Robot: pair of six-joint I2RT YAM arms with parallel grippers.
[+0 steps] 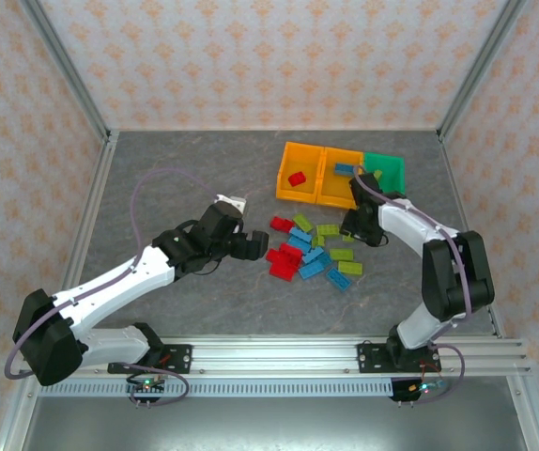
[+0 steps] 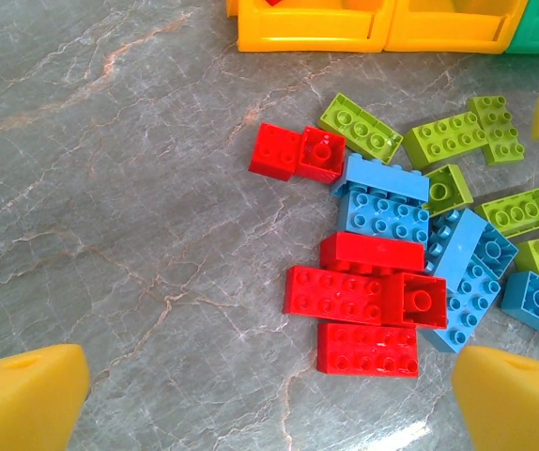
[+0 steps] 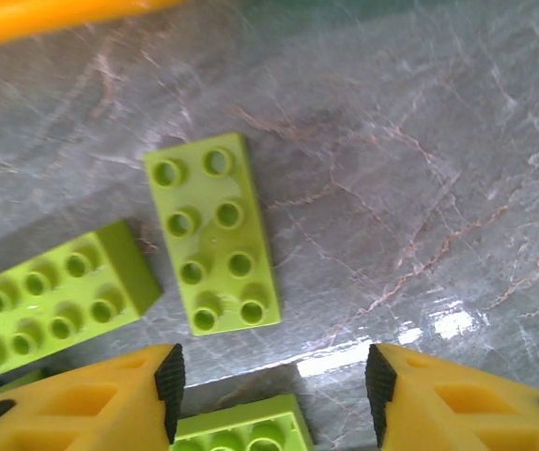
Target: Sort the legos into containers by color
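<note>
The legos lie in a loose pile (image 1: 309, 249) of red, blue and yellow-green bricks in front of the containers, two orange bins (image 1: 300, 158) (image 1: 330, 193) and a green bin (image 1: 392, 167) joined in a row. A red brick (image 1: 297, 178) lies in the left orange bin and a blue one (image 1: 344, 169) in the middle bin. My left gripper (image 1: 248, 246) hangs open just left of the pile, above the red bricks (image 2: 363, 296). My right gripper (image 1: 352, 228) is open low over yellow-green bricks (image 3: 213, 242), with none between its fingers.
The grey marble-patterned table (image 1: 176, 178) is walled by patterned panels with metal posts at the corners. Blue bricks (image 2: 387, 214) and yellow-green bricks (image 2: 359, 127) crowd the pile's right side. An orange bin's front wall (image 2: 312, 38) stands close behind the pile.
</note>
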